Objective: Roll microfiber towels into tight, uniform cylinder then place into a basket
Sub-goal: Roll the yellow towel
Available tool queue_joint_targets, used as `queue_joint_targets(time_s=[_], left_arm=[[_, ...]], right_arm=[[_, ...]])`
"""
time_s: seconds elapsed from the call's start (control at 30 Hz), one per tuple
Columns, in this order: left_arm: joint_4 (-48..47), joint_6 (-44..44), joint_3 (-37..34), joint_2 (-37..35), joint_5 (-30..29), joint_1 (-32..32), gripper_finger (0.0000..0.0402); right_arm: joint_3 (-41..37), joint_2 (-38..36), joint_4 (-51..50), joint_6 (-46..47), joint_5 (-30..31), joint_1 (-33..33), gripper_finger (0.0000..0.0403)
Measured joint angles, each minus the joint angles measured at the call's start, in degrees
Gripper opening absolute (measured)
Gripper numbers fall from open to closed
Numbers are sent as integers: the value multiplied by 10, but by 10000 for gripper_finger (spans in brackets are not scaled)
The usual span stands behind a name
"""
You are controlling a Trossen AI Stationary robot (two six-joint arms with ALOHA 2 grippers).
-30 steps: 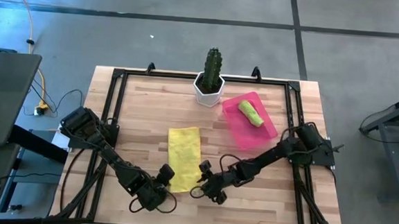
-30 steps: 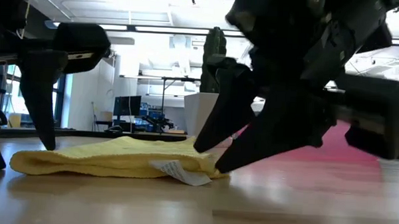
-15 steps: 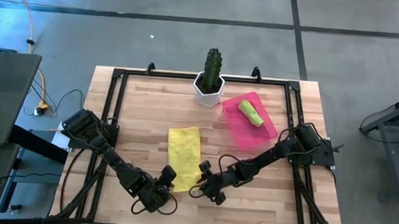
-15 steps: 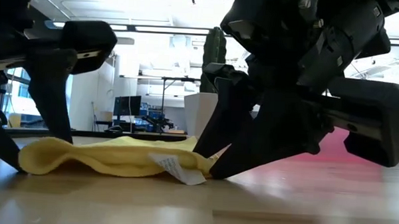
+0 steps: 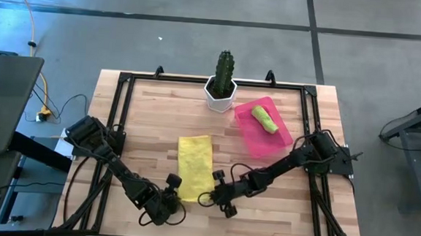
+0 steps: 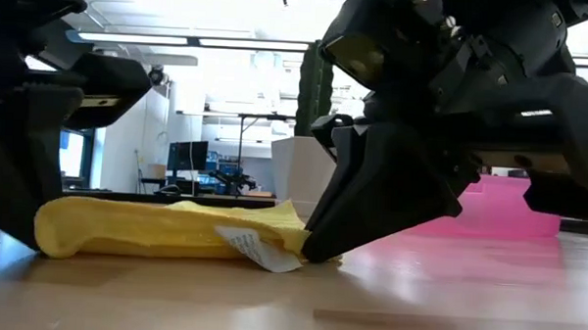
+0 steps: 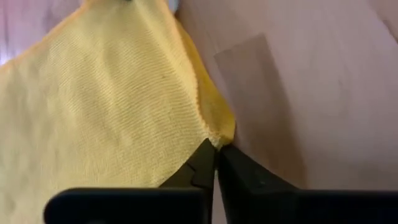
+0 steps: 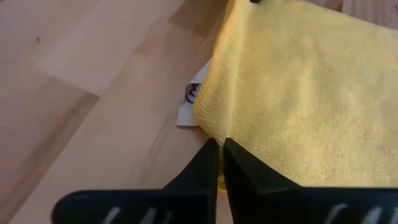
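Note:
The yellow microfiber towel lies spread flat on the wooden table, with a white label sticking out at its near edge. My left gripper is shut on its near left corner. My right gripper is shut on its near right corner. In the low view the left gripper and the right gripper stand at the towel's two ends. A rolled lime green towel lies in the pink basket at the far right. My left gripper pinches the yellow towel's near left corner between its two fingers, slanting down from the left side. The corner puckers at the fingertips, and the towel otherwise lies on the table. My right gripper pinches the towel's near edge at its right corner, beside the label, between its two fingers, slanting down from the right side. The cloth there lies on the table.
A white pot with a cactus stands at the far middle, just left of the basket. A black frame runs around the tabletop. Bare wood lies to the left of the towel and along the near edge.
Both grippers have rolled at the wrist and shut on the yellow towel's near corners. The towel's near edge has bunched up slightly between them; the rest of the cloth has stayed flat.

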Motion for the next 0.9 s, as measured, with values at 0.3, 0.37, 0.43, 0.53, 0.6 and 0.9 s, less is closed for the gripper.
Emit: queue_joint_targets(time_s=[0.3,0.37,0.43,0.53,0.6,0.9], left_arm=[[-3,-137,0,-32,11,-8,9],[0,-162,1,-36,21,-8,6],[-8,-192,0,-35,23,-7,4],[-15,-258,0,-35,24,-3,2],[-23,-299,0,-35,24,0,2],[-75,-408,2,-67,14,13,2]], right_arm=[[21,2,2,95,-41,-5,2],[28,2,1,140,-57,-9,2],[35,2,-5,180,-75,-14,2],[40,1,-10,233,-91,-22,2],[41,1,-10,268,-100,-27,2],[42,0,-13,424,-106,-44,2]])
